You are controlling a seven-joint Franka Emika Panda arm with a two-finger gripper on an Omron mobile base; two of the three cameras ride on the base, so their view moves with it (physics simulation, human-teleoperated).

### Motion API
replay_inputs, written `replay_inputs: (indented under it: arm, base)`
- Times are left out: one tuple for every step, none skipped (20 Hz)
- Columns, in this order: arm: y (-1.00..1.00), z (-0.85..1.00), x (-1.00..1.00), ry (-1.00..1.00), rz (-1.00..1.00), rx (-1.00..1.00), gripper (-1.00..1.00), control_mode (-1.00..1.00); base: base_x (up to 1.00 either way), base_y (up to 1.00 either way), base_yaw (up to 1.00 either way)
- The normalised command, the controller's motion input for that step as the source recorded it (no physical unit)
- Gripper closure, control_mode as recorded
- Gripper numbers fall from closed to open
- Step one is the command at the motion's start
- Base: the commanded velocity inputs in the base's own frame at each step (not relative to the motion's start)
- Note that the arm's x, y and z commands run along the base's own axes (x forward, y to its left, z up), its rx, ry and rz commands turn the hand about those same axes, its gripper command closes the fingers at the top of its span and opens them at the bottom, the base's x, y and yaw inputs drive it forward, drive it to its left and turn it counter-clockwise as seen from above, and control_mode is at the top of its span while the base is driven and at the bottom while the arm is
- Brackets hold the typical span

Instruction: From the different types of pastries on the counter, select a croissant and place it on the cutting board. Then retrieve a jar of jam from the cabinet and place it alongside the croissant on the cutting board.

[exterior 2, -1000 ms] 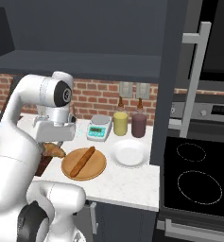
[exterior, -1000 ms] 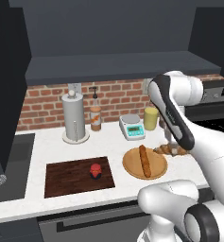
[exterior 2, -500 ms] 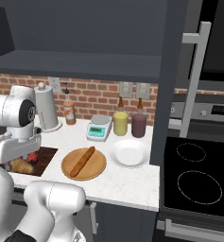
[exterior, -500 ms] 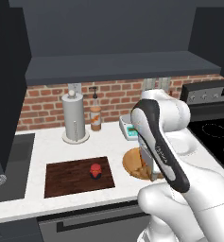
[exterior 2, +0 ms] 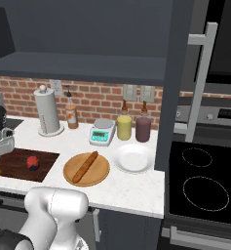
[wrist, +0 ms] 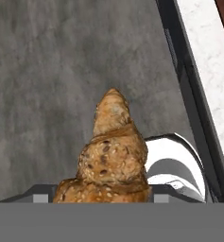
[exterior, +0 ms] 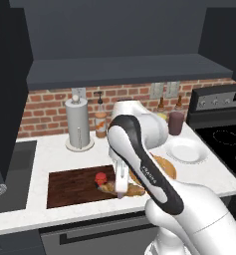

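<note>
My gripper [exterior: 120,192] is shut on the croissant [exterior: 111,188], a golden-brown seeded crescent held in the air over the floor in front of the counter, not yet over the dark cutting board [exterior: 72,185]. In the hand view the croissant [wrist: 114,156] hides the fingertips, with grey floor behind it and the white counter edge [wrist: 209,80] at upper right. The small jam jar [exterior: 100,178] with its red top stands on the board just left of the croissant; the right base view also shows the jar [exterior 2: 33,161] on the board [exterior 2: 13,164]. The baguette [exterior 2: 86,167] lies on the round wooden plate [exterior 2: 100,172].
A paper towel holder [exterior: 77,122] and a bottle [exterior: 100,122] stand at the brick wall. A white plate [exterior 2: 133,158], a scale [exterior 2: 102,132], a yellow container [exterior 2: 124,128] and a maroon one [exterior 2: 143,130] sit right of the board. The black stove [exterior 2: 204,183] lies further right.
The arm has swung left from beside the round wooden plate toward the cutting board's side, carrying the croissant with it in the air, still short of the counter's front edge.
</note>
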Motion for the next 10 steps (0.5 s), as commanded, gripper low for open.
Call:
replay_inputs:
  arm:
    - [0.93, 0.00, 0.05, 0.01, -0.11, 0.00, 1.00, -1.00]
    - [0.86, 0.00, 0.11, 0.01, -0.11, 0.00, 1.00, -1.00]
    - [0.76, 0.00, 0.29, 0.00, -0.11, 0.00, 1.00, -1.00]
    - [0.61, -0.03, 0.56, 0.00, -0.13, 0.00, 1.00, -1.00]
    - [0.41, -0.09, 0.80, 0.00, -0.20, 0.00, 1.00, -1.00]
    - [0.50, -0.14, 0.59, -0.02, -0.18, 0.00, 1.00, -1.00]
    - [0.15, -0.01, 0.24, 0.00, -0.05, 0.00, 1.00, -1.00]
    - [0.00, 0.00, 0.00, 0.00, 0.00, 0.00, 1.00, -1.00]
    - [0.00, 0.00, 0.13, 0.00, -0.01, -0.01, 1.00, -1.00]
    - [0.00, -0.14, 0.49, 0.00, -0.01, 0.00, 1.00, -1.00]
  base:
    - [0.00, 0.00, 0.00]
    - [0.00, 0.00, 0.00]
    - [0.00, 0.00, 0.00]
    - [0.00, 0.00, 0.00]
    - [0.00, 0.00, 0.00]
    - [0.00, 0.00, 0.00]
    - [0.00, 0.00, 0.00]
    - [0.00, 0.00, 0.00]
    - [0.00, 0.00, 0.00]
    - [0.00, 0.00, 0.00]
